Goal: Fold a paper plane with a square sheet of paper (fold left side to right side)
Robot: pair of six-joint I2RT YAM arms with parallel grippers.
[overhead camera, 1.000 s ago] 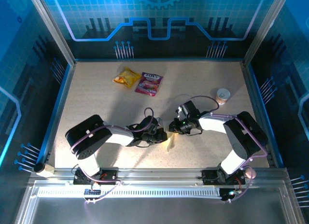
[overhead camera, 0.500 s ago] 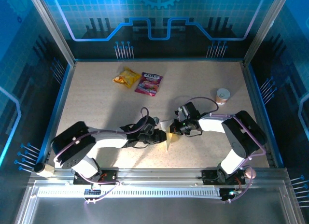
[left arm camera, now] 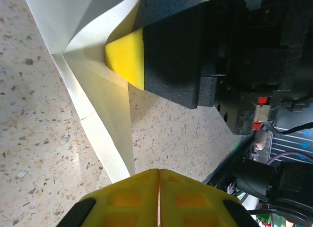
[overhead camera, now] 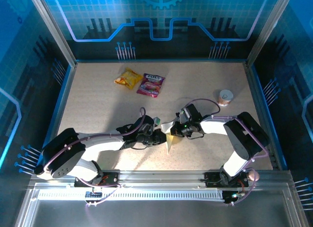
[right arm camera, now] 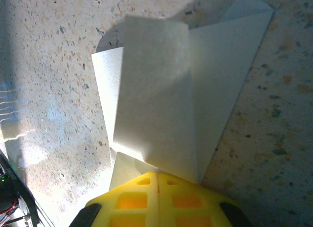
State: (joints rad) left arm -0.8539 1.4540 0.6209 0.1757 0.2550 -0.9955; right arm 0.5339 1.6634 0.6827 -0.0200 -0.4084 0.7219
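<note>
The thin white paper plane (overhead camera: 170,141), already creased into a narrow pointed dart, is lying on the speckled beige table (overhead camera: 98,100) between both arms. The right hand (right arm camera: 157,177) is clamping a raised flap, and the left hand (left arm camera: 159,174) is rising, fingers together, near its edge. Probably only the closing folds are remaining.

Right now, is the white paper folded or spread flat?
Folded: the paper shows overlapping layers and sharp creases, and narrows to a point.
</note>
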